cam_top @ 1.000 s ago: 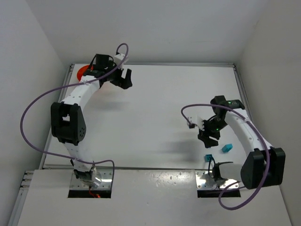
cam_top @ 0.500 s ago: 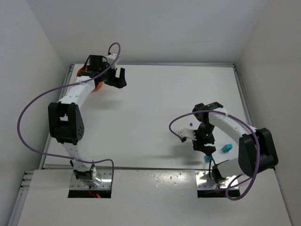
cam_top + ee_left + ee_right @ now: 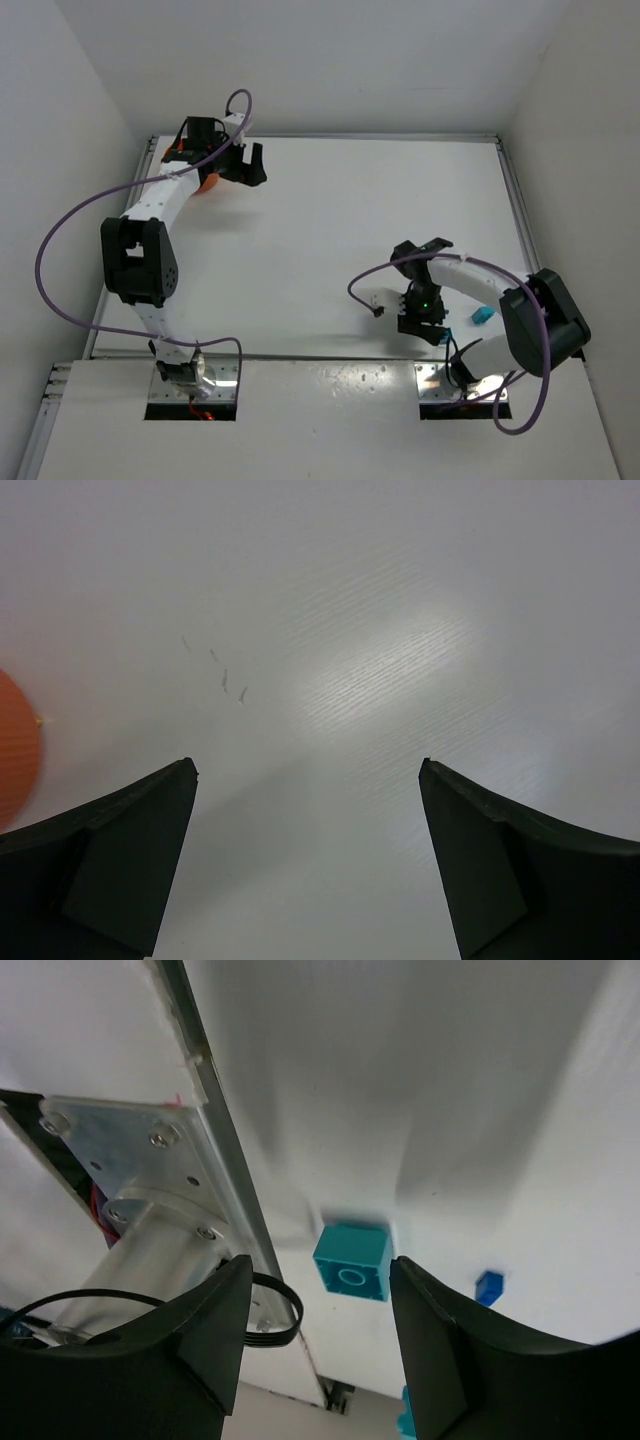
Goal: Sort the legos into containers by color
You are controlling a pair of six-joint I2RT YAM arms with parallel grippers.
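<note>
**Right arm approaching a brick before grasping it.** A teal single-stud plastic brick [image 3: 352,1263] lay on the white surface [image 3: 330,220] at the near right, its round stud facing the wrist camera. It sat close to the near edge and to the metal base plate [image 3: 130,1150] of the right arm. A tiny blue plastic bit [image 3: 489,1286] lay near it but apart, and a cyan plastic brick [image 3: 482,316] lay farther right.

The right end effector [image 3: 320,1295] hung over the teal brick, about half open and holding nothing. The brick showed in the gap at the fingertips, off-centre toward one finger.

To grasp well, the gap would probably need centring on the brick. The fingertips should then descend to straddle two flat opposite walls rather than corners. Closing should come only once both tips were low, because a small brick pushed from one side could skid toward the near edge or into the blue bit.

The only container in view was a round orange plastic bowl [image 3: 15,745] at the far left. The left end effector [image 3: 307,770] hovered just beside it, fully open and empty. Whether that bowl was meant for teal could not be told.
</note>
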